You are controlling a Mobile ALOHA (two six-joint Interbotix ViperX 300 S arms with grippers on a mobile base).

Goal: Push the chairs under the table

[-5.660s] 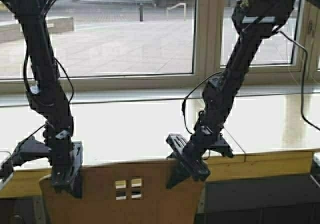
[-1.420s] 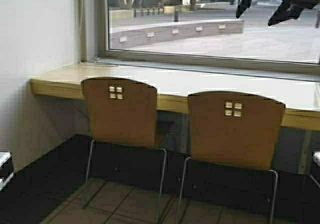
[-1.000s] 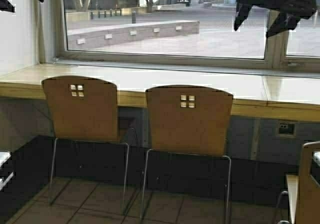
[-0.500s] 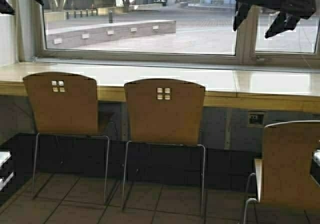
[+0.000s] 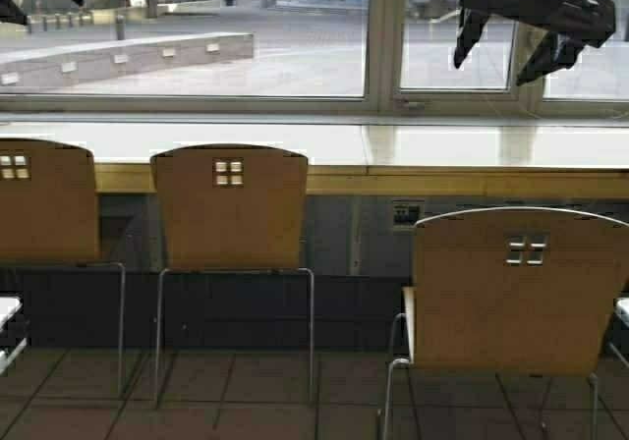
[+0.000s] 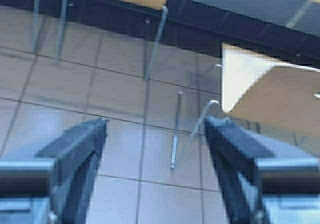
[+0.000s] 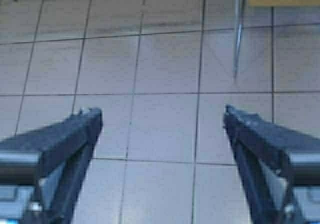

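Three tan chairs line a long pale-wood table (image 5: 432,180) that runs beneath a window (image 5: 197,37). The left chair (image 5: 44,204) and the middle chair (image 5: 231,209) stand tucked against the table's front edge, their backrests rising just above its top. The right chair (image 5: 516,288) sits pulled out, well apart from the table and nearer the robot, its backrest lower in the high view. Grey metal legs rest on a tiled floor (image 5: 246,411). The right end effector (image 5: 511,52) hangs raised in front of the window, above the right chair and touching nothing; its fingers (image 7: 65,139) are spread wide apart over bare floor in the wrist view. The left end effector (image 6: 155,129) is lifted at the upper left, fingers likewise parted and holding nothing, with the corner of the right chair's seat showing beyond them.
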